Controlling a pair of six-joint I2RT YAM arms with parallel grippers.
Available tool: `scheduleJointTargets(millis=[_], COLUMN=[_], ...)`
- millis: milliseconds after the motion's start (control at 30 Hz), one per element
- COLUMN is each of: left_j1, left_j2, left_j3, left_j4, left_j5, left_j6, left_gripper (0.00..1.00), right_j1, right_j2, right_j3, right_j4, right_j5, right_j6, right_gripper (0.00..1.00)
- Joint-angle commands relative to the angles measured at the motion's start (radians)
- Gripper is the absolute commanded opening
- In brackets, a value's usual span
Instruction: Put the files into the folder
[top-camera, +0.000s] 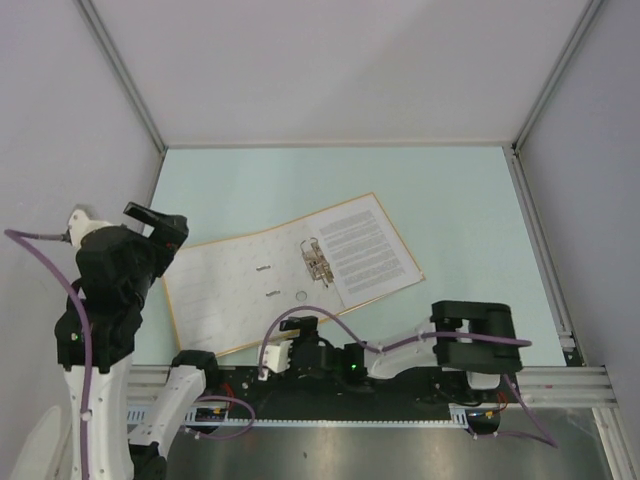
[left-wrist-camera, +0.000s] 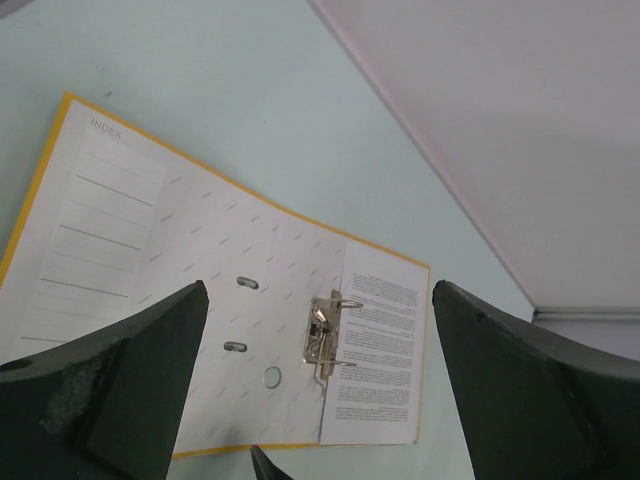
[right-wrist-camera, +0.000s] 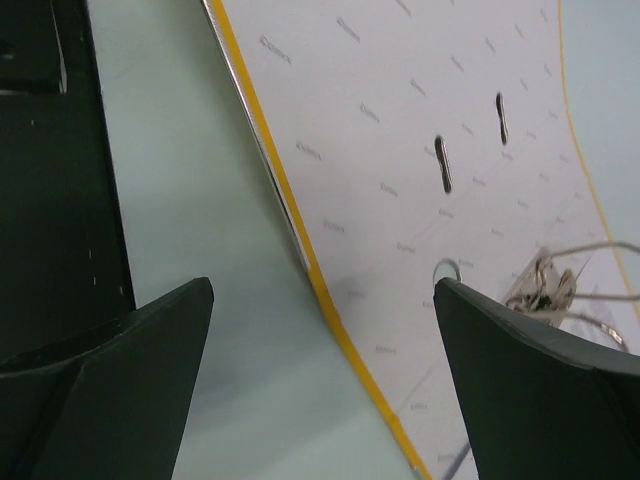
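Closest to us in each wrist view are the dark fingers. The left gripper (left-wrist-camera: 320, 290) and the right gripper (right-wrist-camera: 322, 285) both stand spread wide with nothing between their pads. The files (top-camera: 365, 250) lie flat on the right-hand leaf of the folder (top-camera: 225, 285), which is open face up on the pale green table (top-camera: 450, 200). Their inner edge sits just beside the ring clip (top-camera: 315, 262). We cannot tell whether the rings pass through the sheets or only arch over them. The sheets' long edges run along the clip, slanted a little from the line out from the bases. The whole open folder stretches crosswise, from near left to far right. Seen from the left wrist, the files (left-wrist-camera: 375, 350) are to the right of the clip (left-wrist-camera: 325, 340), away from the empty leaf. From above, the left gripper (top-camera: 157, 224) hangs high at the folder's left end, well apart from the paper. The right gripper (top-camera: 290, 340) sits low by the folder's near edge, with the clip (right-wrist-camera: 545, 285) ahead and to its right. We judge the right arm the nearer one, with the files farther out and rightward from its fingers.
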Motion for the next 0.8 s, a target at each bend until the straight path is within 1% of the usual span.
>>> scheduleJointTargets(millis=[0,100,233,267,333,367,433,467,500,533,567,633,733,767], left_j1=[0.006,0.006,0.006,0.006,0.006,0.006,0.006,0.006,0.005,0.005,0.005,0.005,0.005,0.005], left_j2=[-0.038,-0.032,-0.023,-0.021,-0.018,-0.011,-0.003,0.002,0.006,0.008,0.009,0.015,0.019,0.02], left_j3=[0.072,0.095,0.101,0.103,0.107,0.116,0.129,0.139,0.143,0.144,0.146,0.146,0.144,0.144], left_j4=[-0.002,-0.008,0.002,0.012,0.023,0.035,0.043,0.051,0.057,0.066,0.077,0.089,0.135,0.147], left_j5=[-0.042,-0.054,-0.054,-0.053,-0.045,-0.034,-0.004,0.009,0.039,0.05,0.062,0.081,0.108,0.122], left_j6=[-0.019,-0.005,0.012,0.015,0.026,0.032,0.046,0.044,0.043,0.043,0.041,0.034,0.037,0.055], left_gripper=[1.0,1.0,1.0,1.0,1.0,1.0,1.0,1.0,1.0,1.0,1.0,1.0,1.0,1.0], right_j1=[0.03,0.045,0.059,0.057,0.047,0.041,0.018,0.007,-0.005,-0.031,-0.041,-0.076,-0.113,-0.139], right_j2=[0.129,0.224,0.378,0.428,0.476,0.493,0.525,0.528,0.524,0.518,0.511,0.488,0.462,0.456], right_j3=[0.125,0.22,0.361,0.394,0.467,0.487,0.549,0.567,0.605,0.619,0.628,0.653,0.684,0.685], right_j4=[0.169,0.166,0.209,0.229,0.292,0.307,0.324,0.292,0.263,0.204,0.194,0.15,0.072,0.064], right_j5=[0.101,0.091,0.189,0.212,0.276,0.292,0.322,0.322,0.303,0.29,0.284,0.269,0.24,0.238], right_j6=[-0.17,-0.187,-0.249,-0.275,-0.295,-0.303,-0.289,-0.265,-0.21,-0.179,-0.156,-0.087,0.013,0.034], right_gripper=[0.97,0.96,0.95,0.94,0.89,0.82,0.74,0.66,0.6,0.49,0.3,0.21,0.15,0.1])
